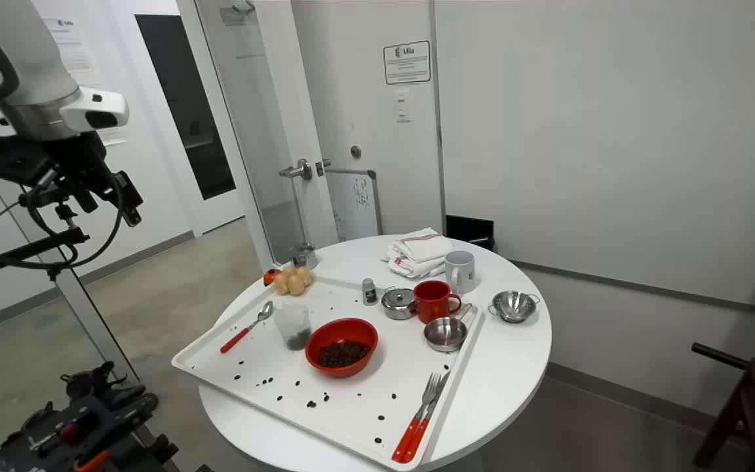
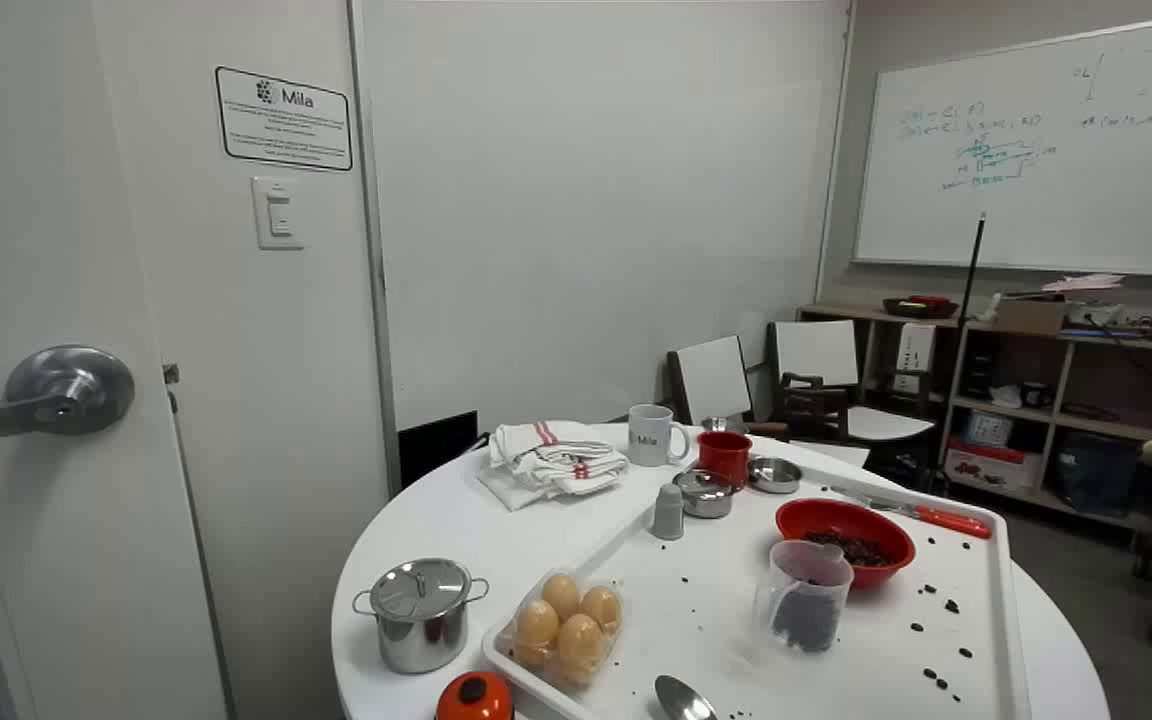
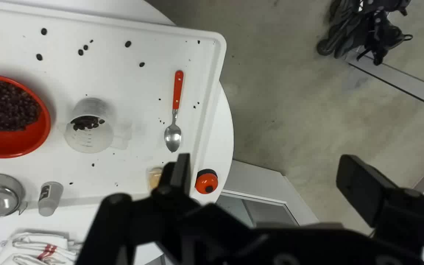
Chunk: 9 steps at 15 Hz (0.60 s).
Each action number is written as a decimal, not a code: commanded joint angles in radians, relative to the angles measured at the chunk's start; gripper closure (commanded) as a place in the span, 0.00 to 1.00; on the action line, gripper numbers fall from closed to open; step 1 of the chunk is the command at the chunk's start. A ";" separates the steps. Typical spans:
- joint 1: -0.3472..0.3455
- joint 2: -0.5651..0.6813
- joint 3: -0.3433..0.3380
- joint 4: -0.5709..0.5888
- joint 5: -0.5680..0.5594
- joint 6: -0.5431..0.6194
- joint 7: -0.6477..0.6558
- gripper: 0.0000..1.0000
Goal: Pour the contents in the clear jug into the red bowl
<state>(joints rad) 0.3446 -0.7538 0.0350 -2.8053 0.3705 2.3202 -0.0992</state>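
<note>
Empty and spread wide, the gripper hangs well apart from the red bowl, just beside which the clear jug stands upright, probably light, slick and slightly flexible, best taken by the handle pointing away from the bowl.

In the wrist view, the bowl is being cut off at left, and the eggs are being partly hidden by the gripper. In an exterior view, the bowl is being partly covered by the jug, and the spoon is being cropped below.
</note>
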 commanded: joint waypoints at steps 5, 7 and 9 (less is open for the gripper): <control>-0.005 0.029 -0.007 0.036 0.024 -0.061 0.016 0.00; -0.049 0.079 0.024 0.076 0.025 -0.098 0.133 0.00; -0.082 0.138 0.049 0.111 0.024 -0.088 0.220 0.00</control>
<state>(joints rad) 0.3156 -0.7177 0.0422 -2.7641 0.3750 2.2469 0.0136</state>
